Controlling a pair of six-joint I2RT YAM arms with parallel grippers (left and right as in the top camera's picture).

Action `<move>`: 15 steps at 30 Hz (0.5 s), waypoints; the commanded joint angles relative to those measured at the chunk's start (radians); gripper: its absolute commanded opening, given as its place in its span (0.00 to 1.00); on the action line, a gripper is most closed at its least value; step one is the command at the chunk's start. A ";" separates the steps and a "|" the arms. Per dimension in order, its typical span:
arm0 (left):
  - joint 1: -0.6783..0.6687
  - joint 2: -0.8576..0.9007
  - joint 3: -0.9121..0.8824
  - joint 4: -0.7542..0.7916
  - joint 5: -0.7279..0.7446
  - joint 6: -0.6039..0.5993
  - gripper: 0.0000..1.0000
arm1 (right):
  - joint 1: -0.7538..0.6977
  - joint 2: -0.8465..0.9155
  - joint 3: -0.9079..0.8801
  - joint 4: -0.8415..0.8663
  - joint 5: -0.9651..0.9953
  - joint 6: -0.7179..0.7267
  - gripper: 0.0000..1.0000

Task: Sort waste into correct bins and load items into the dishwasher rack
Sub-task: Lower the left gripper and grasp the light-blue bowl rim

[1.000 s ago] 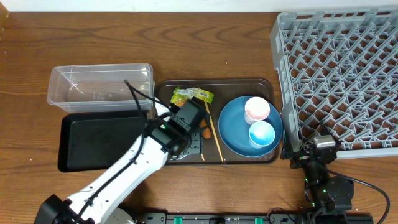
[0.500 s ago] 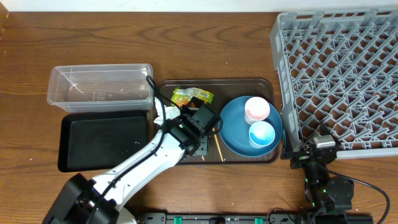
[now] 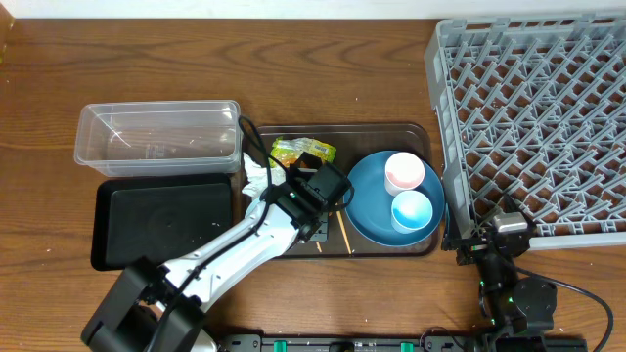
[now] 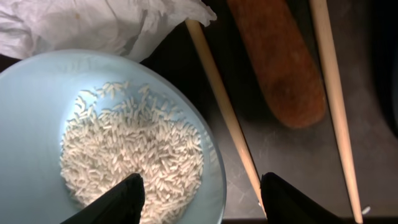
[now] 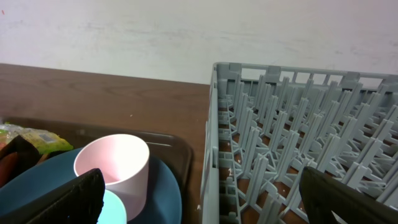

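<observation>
My left gripper (image 4: 208,202) is open and straddles the right rim of the pale blue bowl (image 4: 37,124). One finger hangs over the loose white rice (image 4: 130,143) inside it, the other outside above the tray floor. A crumpled white napkin (image 4: 81,22) lies against the bowl's far side. Two chopsticks (image 4: 224,112) and the orange sausage piece (image 4: 280,62) lie just right of the bowl. In the overhead view my left gripper (image 3: 318,196) hides the bowl. My right gripper (image 5: 211,205) is open and holds nothing, beside the grey rack (image 3: 538,117).
The brown tray (image 3: 337,130) also holds a yellow-green wrapper (image 3: 303,151) and a blue plate (image 3: 372,210) carrying a pink cup (image 3: 404,172) and a light blue cup (image 3: 412,210). A clear tub (image 3: 158,137) and a black tray (image 3: 166,223) sit to its left.
My left arm has moved down over the brown tray, and its jaws have narrowed slightly. The right arm has not moved.
</observation>
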 commanded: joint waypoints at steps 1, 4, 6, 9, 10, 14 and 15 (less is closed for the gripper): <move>-0.003 0.012 -0.001 0.006 -0.029 -0.005 0.60 | 0.011 -0.003 -0.001 -0.004 0.006 -0.008 0.99; -0.003 0.012 -0.001 0.007 -0.029 -0.005 0.57 | 0.011 -0.003 -0.001 -0.004 0.006 -0.008 0.99; -0.003 0.012 -0.001 0.007 -0.029 -0.005 0.52 | 0.011 -0.003 -0.001 -0.004 0.006 -0.008 0.99; -0.003 0.012 -0.003 0.016 -0.029 -0.005 0.51 | 0.011 -0.003 -0.001 -0.004 0.006 -0.008 0.99; -0.003 0.012 -0.005 0.021 -0.029 -0.005 0.51 | 0.011 -0.003 -0.001 -0.004 0.006 -0.008 0.99; -0.003 0.012 -0.016 0.032 -0.029 -0.005 0.51 | 0.011 -0.003 -0.001 -0.004 0.006 -0.008 0.99; -0.003 0.012 -0.018 0.032 -0.029 -0.005 0.52 | 0.011 -0.003 -0.001 -0.004 0.006 -0.008 0.99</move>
